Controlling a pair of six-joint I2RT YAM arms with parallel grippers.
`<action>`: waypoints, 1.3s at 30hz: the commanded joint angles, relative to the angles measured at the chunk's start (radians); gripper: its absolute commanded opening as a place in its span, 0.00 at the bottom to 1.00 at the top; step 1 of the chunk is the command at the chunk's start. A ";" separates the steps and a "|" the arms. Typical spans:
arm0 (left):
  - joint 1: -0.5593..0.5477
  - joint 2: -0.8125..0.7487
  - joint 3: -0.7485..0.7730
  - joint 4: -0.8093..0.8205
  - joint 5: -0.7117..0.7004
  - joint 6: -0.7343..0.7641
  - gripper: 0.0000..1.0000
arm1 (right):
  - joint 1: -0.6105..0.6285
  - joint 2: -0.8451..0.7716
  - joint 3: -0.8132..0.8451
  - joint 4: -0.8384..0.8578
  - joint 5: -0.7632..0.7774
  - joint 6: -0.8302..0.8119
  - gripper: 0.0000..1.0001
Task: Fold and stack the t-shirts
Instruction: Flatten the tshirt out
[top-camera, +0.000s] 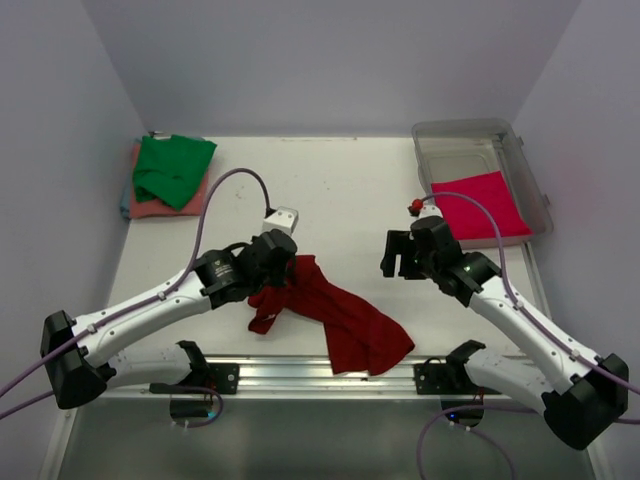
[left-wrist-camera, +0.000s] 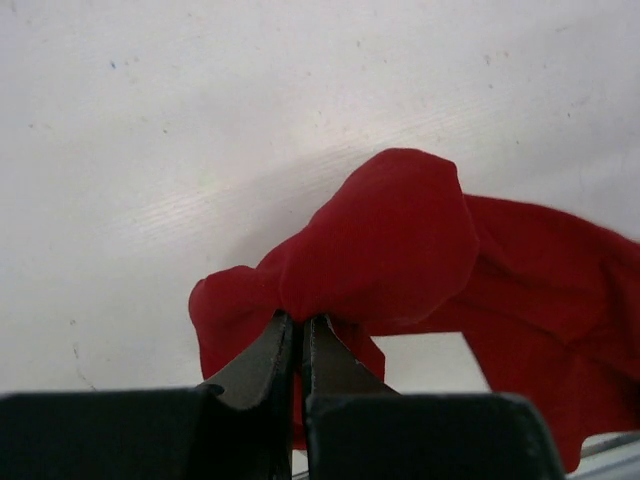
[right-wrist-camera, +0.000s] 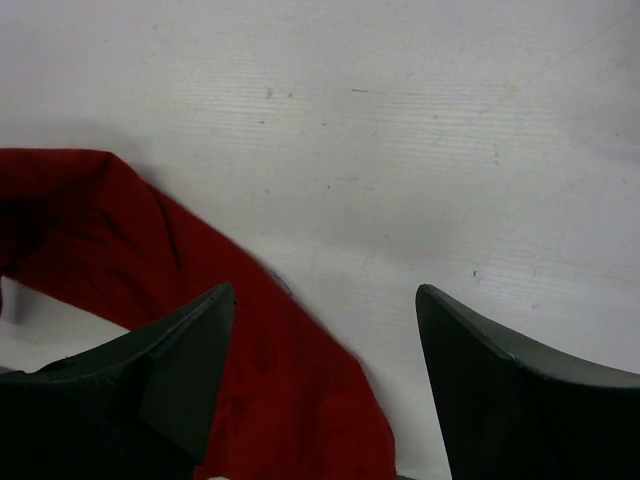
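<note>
Left gripper (left-wrist-camera: 298, 318): the two fingers are pressed together on a bunched fold of the dark red t-shirt (left-wrist-camera: 400, 240). The cloth bulges just past the tips.
Right gripper (right-wrist-camera: 325, 300): the fingers are spread wide and hold nothing. It hovers over the table (top-camera: 340, 180), and an edge of the dark red cloth lies under one finger.
Dark red t-shirt: it is crumpled in a long diagonal between the two arms, from the left gripper down toward the near edge of the table. The pinched end seems to be lifted a little.
Step in hand: I judge it is the spreading of this shirt before any fold, because it is not flat yet.
Next move: the right gripper should probably come down on a free edge or corner and take only one layer. Then both arms can pull the cloth flat.
Stack: the green t-shirt (top-camera: 172, 165) lies on the salmon pink t-shirt (top-camera: 160, 208) at the far left corner.
Container: the clear plastic tub (top-camera: 465, 130) stands at the far right. The bright pinkish-red t-shirt (top-camera: 480, 205) lies flat in its nearer part.
</note>
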 joint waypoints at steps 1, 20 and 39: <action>0.030 -0.031 0.027 0.075 -0.142 -0.069 0.00 | -0.003 -0.082 0.057 -0.018 -0.086 -0.043 0.77; 0.236 0.061 -0.046 0.304 -0.038 -0.078 0.00 | 0.400 0.036 -0.123 -0.006 -0.161 0.157 0.73; 0.289 0.017 -0.115 0.344 0.026 -0.072 0.00 | 0.703 0.354 0.068 -0.026 0.130 0.416 0.44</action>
